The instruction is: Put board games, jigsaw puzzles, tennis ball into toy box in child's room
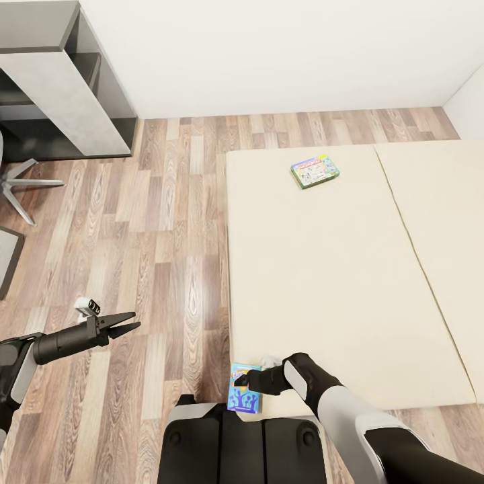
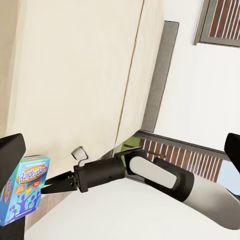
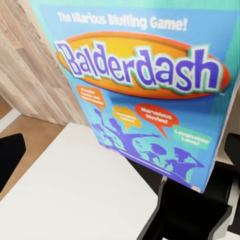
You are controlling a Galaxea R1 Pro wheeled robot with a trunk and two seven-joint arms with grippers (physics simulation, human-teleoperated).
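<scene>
A blue "Balderdash" board game [image 1: 244, 390] lies at the near left corner of the cream bed [image 1: 336, 282]. My right gripper [image 1: 240, 382] hovers right at this box, and the right wrist view has its printed face [image 3: 145, 85] close up. The fingers [image 3: 10, 155] stand wide apart at the picture's edges, so the gripper is open and no grip shows. In the left wrist view the right gripper [image 2: 50, 186] points at the box [image 2: 22, 192]. A green-bordered board game [image 1: 314, 170] lies flat further up the mattress. My left gripper [image 1: 131, 324] is open over the wood floor, holding nothing.
A grey desk-like unit [image 1: 67, 87] stands against the white wall at the back left, with a chair's star base [image 1: 20, 181] beside it. Wood floor [image 1: 154, 222] runs between it and the bed. The grey headboard [image 2: 165, 75] and brown shutters [image 2: 222, 20] lie beyond the mattress.
</scene>
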